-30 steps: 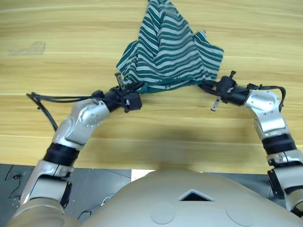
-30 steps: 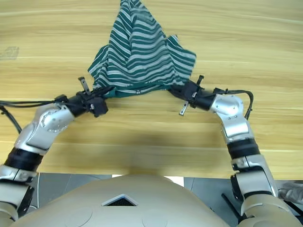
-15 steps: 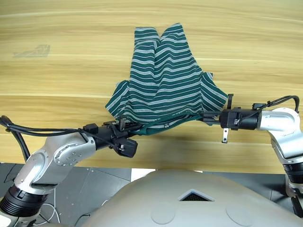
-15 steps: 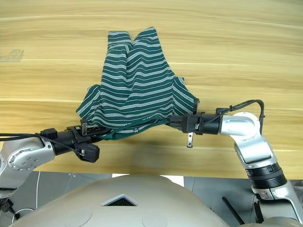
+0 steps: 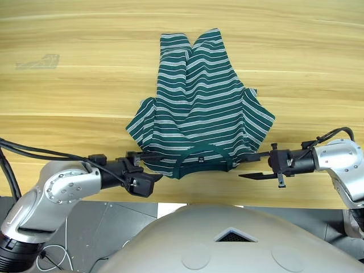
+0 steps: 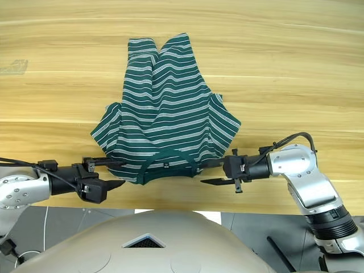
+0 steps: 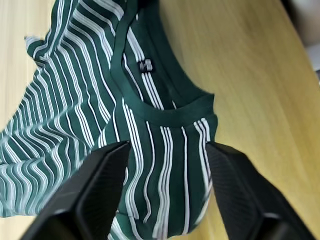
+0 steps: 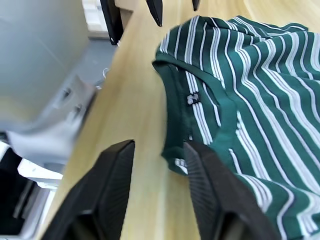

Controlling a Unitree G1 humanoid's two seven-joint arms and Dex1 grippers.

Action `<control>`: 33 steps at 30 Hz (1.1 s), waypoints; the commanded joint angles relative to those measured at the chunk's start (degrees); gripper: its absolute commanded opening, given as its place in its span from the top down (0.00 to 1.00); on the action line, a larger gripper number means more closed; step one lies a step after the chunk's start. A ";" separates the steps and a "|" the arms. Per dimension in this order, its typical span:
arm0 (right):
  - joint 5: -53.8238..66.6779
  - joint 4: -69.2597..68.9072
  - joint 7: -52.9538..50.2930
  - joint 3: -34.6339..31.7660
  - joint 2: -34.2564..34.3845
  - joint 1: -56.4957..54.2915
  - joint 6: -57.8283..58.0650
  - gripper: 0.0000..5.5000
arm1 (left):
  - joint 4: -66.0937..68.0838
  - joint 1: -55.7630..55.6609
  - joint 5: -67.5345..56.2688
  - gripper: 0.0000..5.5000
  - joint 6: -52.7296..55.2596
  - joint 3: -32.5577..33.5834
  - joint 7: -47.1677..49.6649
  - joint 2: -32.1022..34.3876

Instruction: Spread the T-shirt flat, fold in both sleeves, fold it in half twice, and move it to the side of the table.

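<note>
Wooden table [image 5: 68, 91] holds the striped T-shirt [image 5: 199, 114] at centre frame, collar lowest; left gripper [image 5: 159, 165] and right gripper [image 5: 243, 166] flank its shoulders, fingers spread apart.

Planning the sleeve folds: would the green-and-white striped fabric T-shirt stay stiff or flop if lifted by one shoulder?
Likely floppy: the green-and-white striped T-shirt lies in soft folds and ridges on the wooden table. Probably light, as its thin edges lie flat. Pushed, it would likely bunch up rather than slide whole.
</note>
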 commanded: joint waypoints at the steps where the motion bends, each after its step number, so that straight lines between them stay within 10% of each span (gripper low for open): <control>1: 9.66 1.58 -2.35 -5.02 4.80 -4.92 4.90 0.63 | -0.04 -8.81 -24.80 0.36 9.12 5.39 -1.16 -3.69; 8: -9.84 33.25 -31.51 -1.98 27.00 -35.31 -0.41 0.63 | 34.25 -45.00 2.53 0.33 6.66 -8.22 22.91 -23.02; 15: -34.15 74.68 -50.39 8.13 33.66 -59.57 -13.23 0.63 | 77.46 -70.71 24.52 0.33 -1.98 -20.86 39.17 -33.03; 33: -48.51 94.84 -60.38 13.88 34.12 -60.16 -18.17 0.63 | 108.18 -74.19 32.09 0.33 -11.32 -26.83 49.37 -37.77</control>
